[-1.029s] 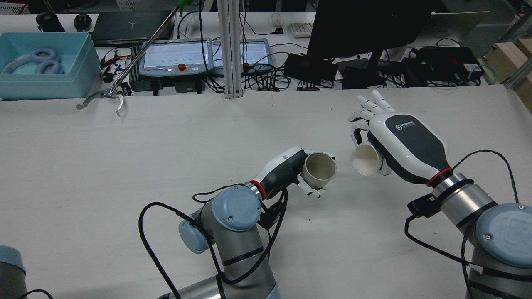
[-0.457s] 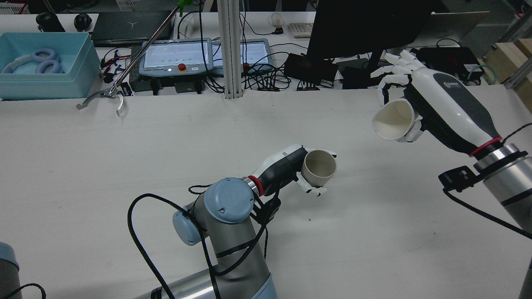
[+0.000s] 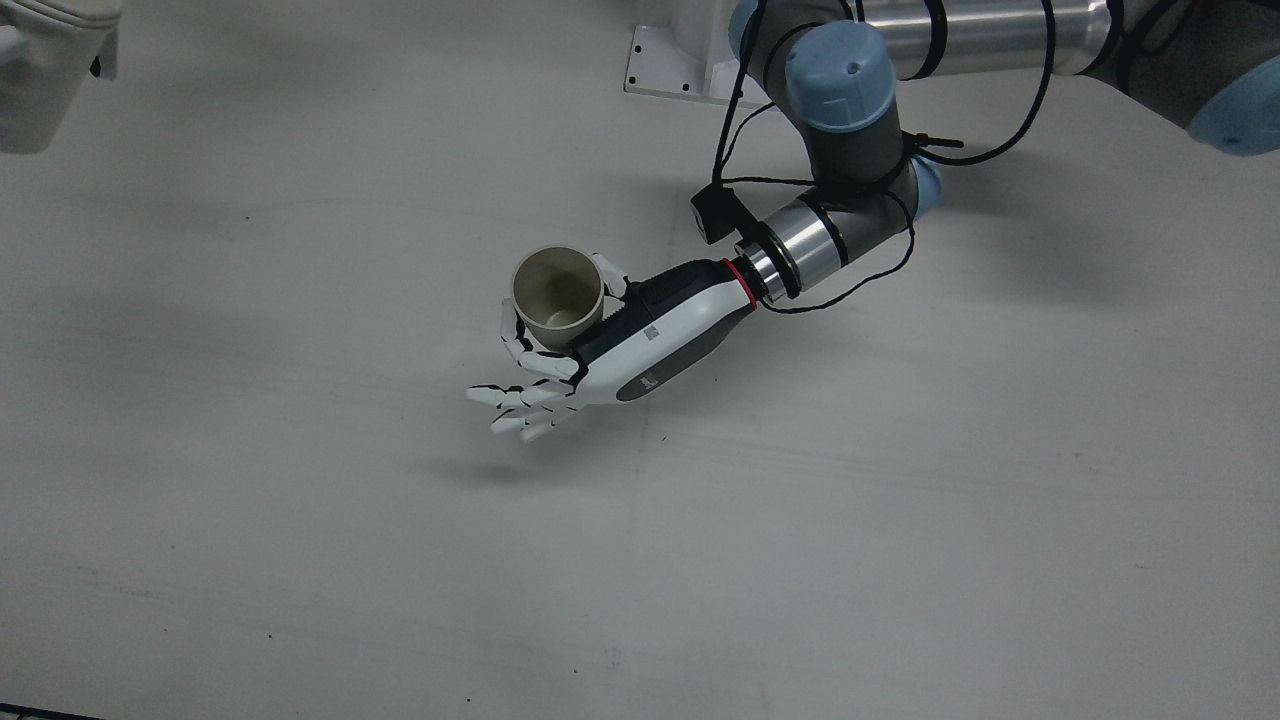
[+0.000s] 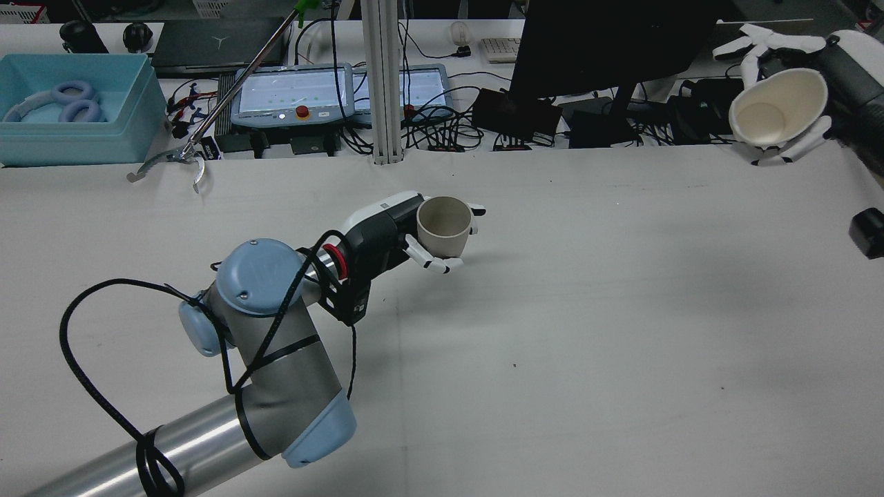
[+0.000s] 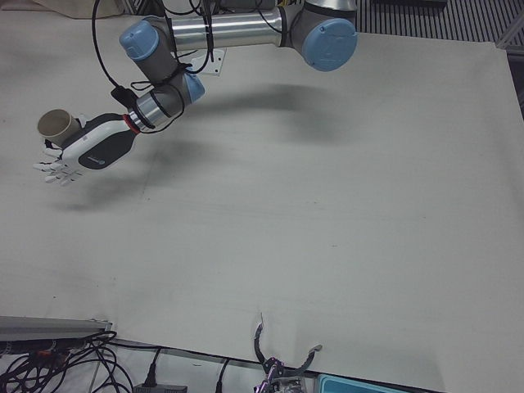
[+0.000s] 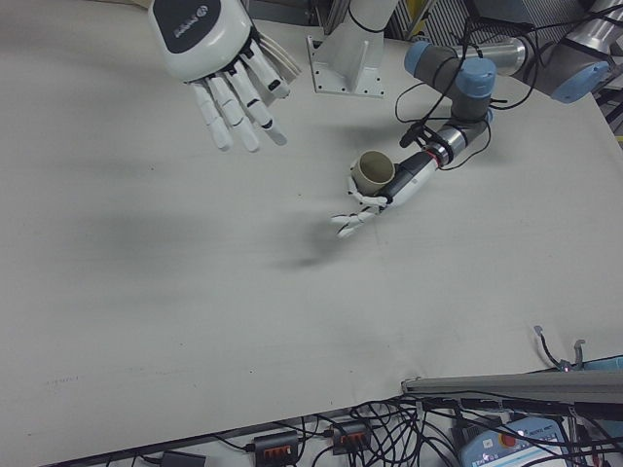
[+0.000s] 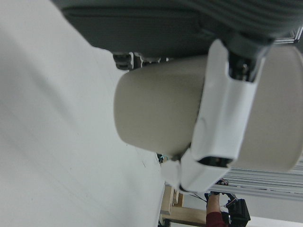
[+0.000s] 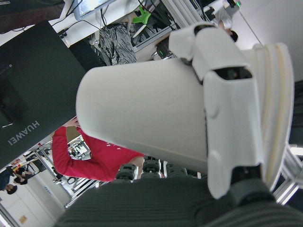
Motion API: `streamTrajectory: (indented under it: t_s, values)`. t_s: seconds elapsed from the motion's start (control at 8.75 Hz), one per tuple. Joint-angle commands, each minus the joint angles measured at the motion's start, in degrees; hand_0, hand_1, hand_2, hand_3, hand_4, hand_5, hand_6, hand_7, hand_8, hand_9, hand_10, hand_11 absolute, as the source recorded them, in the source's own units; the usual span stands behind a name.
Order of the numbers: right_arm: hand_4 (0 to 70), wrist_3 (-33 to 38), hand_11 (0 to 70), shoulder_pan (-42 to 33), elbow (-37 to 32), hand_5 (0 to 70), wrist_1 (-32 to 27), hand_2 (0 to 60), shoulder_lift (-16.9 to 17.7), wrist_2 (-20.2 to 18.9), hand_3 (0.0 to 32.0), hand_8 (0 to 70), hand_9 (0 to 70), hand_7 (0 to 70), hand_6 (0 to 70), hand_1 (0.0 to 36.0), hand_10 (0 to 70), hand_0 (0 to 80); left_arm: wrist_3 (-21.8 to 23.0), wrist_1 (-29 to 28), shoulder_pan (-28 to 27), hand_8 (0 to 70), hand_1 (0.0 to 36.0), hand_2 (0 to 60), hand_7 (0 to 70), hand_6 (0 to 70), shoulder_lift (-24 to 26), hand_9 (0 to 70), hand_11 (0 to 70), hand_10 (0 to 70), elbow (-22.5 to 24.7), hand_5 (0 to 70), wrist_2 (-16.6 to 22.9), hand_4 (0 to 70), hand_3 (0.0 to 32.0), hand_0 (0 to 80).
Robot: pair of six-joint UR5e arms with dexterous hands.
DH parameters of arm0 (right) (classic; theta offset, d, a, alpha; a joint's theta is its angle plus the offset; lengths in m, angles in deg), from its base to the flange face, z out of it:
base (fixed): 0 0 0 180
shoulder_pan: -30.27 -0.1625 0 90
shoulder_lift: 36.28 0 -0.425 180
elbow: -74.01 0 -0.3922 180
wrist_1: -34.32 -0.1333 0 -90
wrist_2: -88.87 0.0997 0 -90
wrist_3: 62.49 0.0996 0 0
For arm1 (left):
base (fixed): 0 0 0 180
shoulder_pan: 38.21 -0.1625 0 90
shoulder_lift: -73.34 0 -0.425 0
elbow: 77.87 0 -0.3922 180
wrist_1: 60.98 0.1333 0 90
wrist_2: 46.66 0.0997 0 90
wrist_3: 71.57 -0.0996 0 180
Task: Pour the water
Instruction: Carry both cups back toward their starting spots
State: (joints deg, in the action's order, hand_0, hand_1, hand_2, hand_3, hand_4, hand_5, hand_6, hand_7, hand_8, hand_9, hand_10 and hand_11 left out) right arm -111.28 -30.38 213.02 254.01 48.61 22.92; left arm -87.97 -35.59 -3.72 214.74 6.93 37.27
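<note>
The left hand (image 4: 387,238) holds a beige cup (image 4: 444,226) upright above the middle of the bench (image 4: 587,331). The right hand (image 4: 794,90) holds a white cup (image 4: 777,107), tipped, high over the far right edge.

Light is even and diffuse from overhead, and the pale table (image 3: 900,560) reads bright without harsh glare. Shadows are soft-edged: a faint smear lies on the table under the left hand (image 3: 600,350), and a broad grey one falls below the left arm (image 5: 246,29) in the left-front view. The front view looks slightly hazy and low in contrast, dimming toward its corners. The rear view is sharper, though its far background falls dark. Both hand views are soft on the closest surfaces, with bright, washed-out patches behind.
</note>
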Motion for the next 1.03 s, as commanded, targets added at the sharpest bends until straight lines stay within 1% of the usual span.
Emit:
streamTrajectory:
  t_s: [0.0,0.11,0.23,0.34,0.46,0.57,0.69,0.8,0.91]
  values:
    - [37.5,7.90,9.6,-14.21,-10.37,59.9,-12.27,36.7,2.80,-17.67,0.0,12.5,15.0,24.2,26.9,25.5,5.4,57.1,6.26,-4.27,12.41,7.5,36.0,60.0,16.9,16.4,-10.14,7.5,6.3,3.0,4.58,70.0,5.63,70.0,0.0,75.3]
    - [35.6,10.52,10.7,-16.06,-16.69,58.9,-22.88,34.4,6.13,-20.51,0.0,13.6,16.9,23.9,26.5,24.3,6.1,56.3,7.78,-6.56,15.84,7.5,36.0,60.0,16.8,16.3,-12.78,7.6,6.6,3.2,5.11,70.0,5.72,70.0,0.0,73.8]
    - [34.9,13.59,10.7,-16.34,-23.02,58.4,-32.91,32.6,9.38,-20.62,0.0,13.7,17.3,23.6,25.9,23.8,6.2,56.0,8.66,-9.02,18.05,7.4,36.0,60.0,17.0,16.4,-15.51,7.9,6.9,3.4,5.20,70.0,6.94,70.0,0.0,74.2]
    - [37.2,16.41,10.5,-16.52,-30.74,59.3,-41.54,34.3,10.81,-20.62,0.0,15.3,18.9,24.9,26.3,23.9,6.1,56.2,9.89,-11.48,19.29,7.5,36.0,60.0,17.1,16.7,-18.06,8.0,7.2,3.7,5.20,70.0,7.56,70.0,0.0,74.0]
    - [39.4,17.13,10.3,-16.43,-38.38,60.0,-47.37,38.9,10.82,-20.54,0.0,15.7,19.0,25.1,26.3,24.7,6.0,56.2,10.42,-14.90,20.26,7.6,36.0,60.0,17.3,16.7,-21.56,8.3,7.5,3.8,5.03,70.0,7.57,70.0,0.0,74.4]
    - [41.4,16.88,10.4,-16.34,-44.55,60.5,-51.69,45.7,10.82,-20.27,0.0,16.0,19.1,25.0,26.0,26.5,6.0,56.3,10.34,-19.37,21.23,7.6,36.0,60.0,17.5,16.5,-25.69,8.5,8.0,4.2,4.85,70.0,7.48,70.0,0.0,74.9]
    - [39.5,16.79,10.9,-16.26,-49.83,59.3,-55.04,50.6,10.82,-20.01,0.0,16.1,19.3,23.8,24.2,27.7,6.3,55.8,9.64,-23.25,21.15,7.8,36.0,60.0,17.6,16.8,-29.56,9.0,8.7,4.7,4.67,70.0,7.13,70.0,0.0,74.4]
    - [37.2,16.35,11.4,-16.25,-54.32,58.2,-57.59,51.5,10.82,-19.92,0.0,16.1,19.5,22.4,22.5,27.5,6.6,55.2,7.64,-27.46,21.15,7.8,36.0,60.0,17.8,16.8,-33.34,9.3,9.5,5.2,3.71,70.0,6.69,70.0,0.0,74.0]
    - [34.6,16.18,11.6,-16.17,-56.89,56.8,-58.14,50.5,10.73,-19.49,0.0,16.0,19.6,21.0,20.7,27.1,6.8,54.6,5.70,-31.94,21.24,8.1,36.0,60.0,18.1,16.7,-35.99,10.1,11.6,6.7,2.49,70.0,6.69,70.0,0.0,72.2]
